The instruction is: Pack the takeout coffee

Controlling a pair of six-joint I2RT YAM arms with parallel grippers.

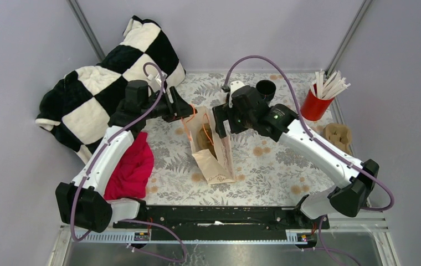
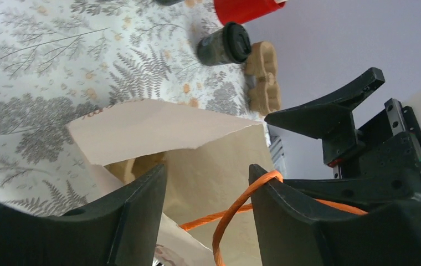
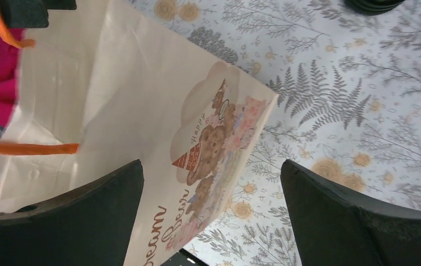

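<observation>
The takeout coffee (image 2: 226,44), a small black cup with a round black lid, stands on the floral table beyond the bag in the left wrist view. In the top view it is hidden under my right arm. A paper bag (image 1: 214,158) with orange handles stands at the table's middle with its mouth open. My left gripper (image 1: 189,113) is at the bag's left rim, open (image 2: 207,169). An orange handle (image 2: 236,213) is looped over one fingertip. My right gripper (image 1: 219,126) hovers at the bag's right rim, open wide (image 3: 212,163), over the printed side of the bag (image 3: 131,83).
A lidless stack of black cups (image 1: 266,88) stands behind the right arm. A red cup (image 1: 314,105) of white straws and a cardboard carrier (image 1: 338,133) are at the right. A checkered blanket (image 1: 108,83) and red cloth (image 1: 133,166) lie left. Black lids (image 3: 374,4) sit nearby.
</observation>
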